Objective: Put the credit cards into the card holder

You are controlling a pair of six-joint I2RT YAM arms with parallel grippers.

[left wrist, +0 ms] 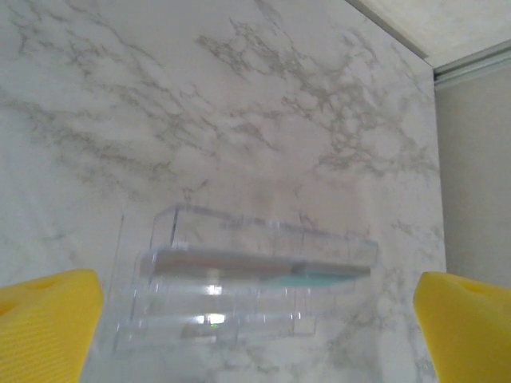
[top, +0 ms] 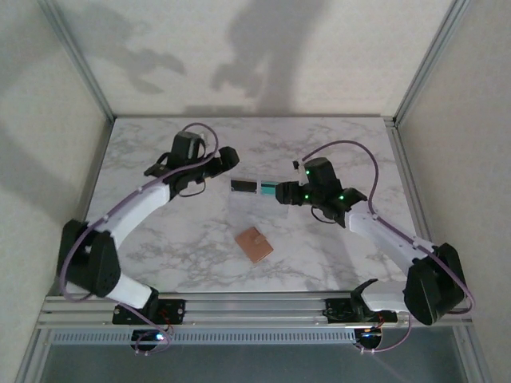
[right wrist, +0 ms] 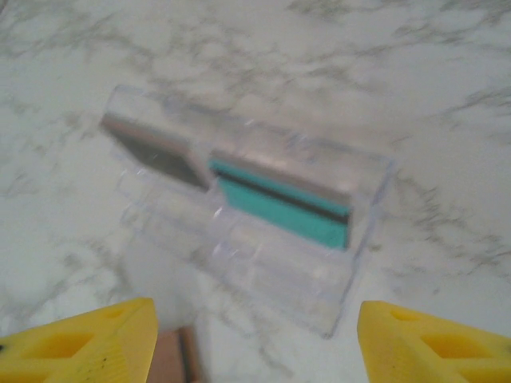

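While left hand and right hand gape, clear rack holds cards (black, teal)

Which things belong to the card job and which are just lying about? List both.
Job: teal card, black card, wallet.
Lying about: clear stand that holds both cards, table.

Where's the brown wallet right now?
Seen from above, the wallet lies near the middle of the table, just on the near side of the clear card stand.
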